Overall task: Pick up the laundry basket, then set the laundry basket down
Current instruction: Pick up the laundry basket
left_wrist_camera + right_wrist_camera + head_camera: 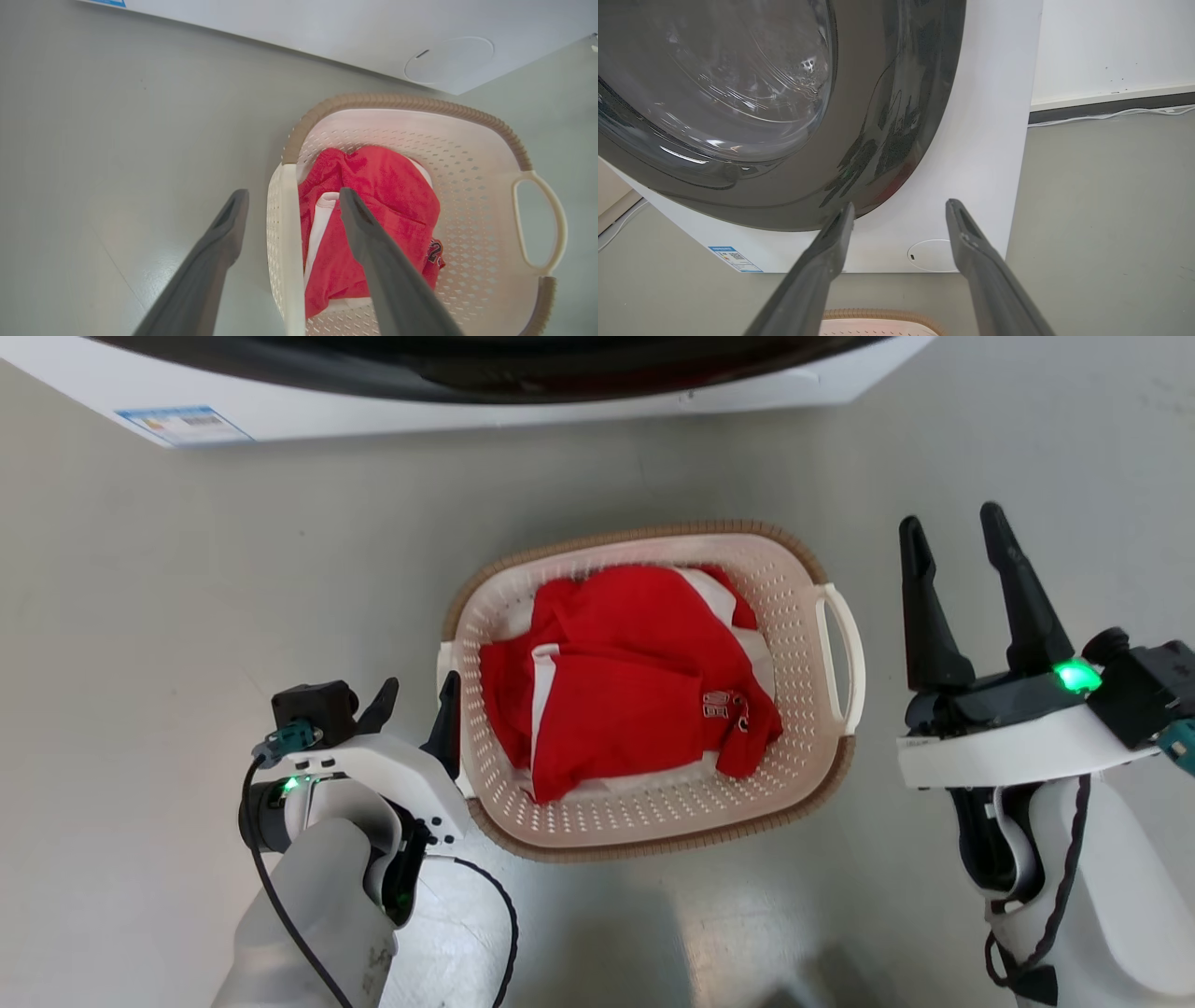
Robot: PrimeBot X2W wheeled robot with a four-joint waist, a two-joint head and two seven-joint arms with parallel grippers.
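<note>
The cream perforated laundry basket [803, 709] with a brown woven-look rim stands on the grey floor, holding red and white clothes [625, 681]. My left gripper [418, 702] is open at the basket's left handle side, one finger outside the wall and one inside over the clothes; in the left wrist view the left gripper [293, 198] straddles that white edge [282, 233] without touching it. My right gripper [952, 534] is open, raised to the right of the basket's right loop handle [845, 658] and apart from it. The right wrist view shows the right gripper [899, 210] and a sliver of basket rim [878, 313].
A white front-loading washer [985, 140] with a dark glass door [738, 93] stands just beyond the basket, its lower front [373, 415] across the top of the head view. Bare grey floor [168, 616] surrounds the basket. A wall with a skirting and a cable [1111, 112] lies past the washer.
</note>
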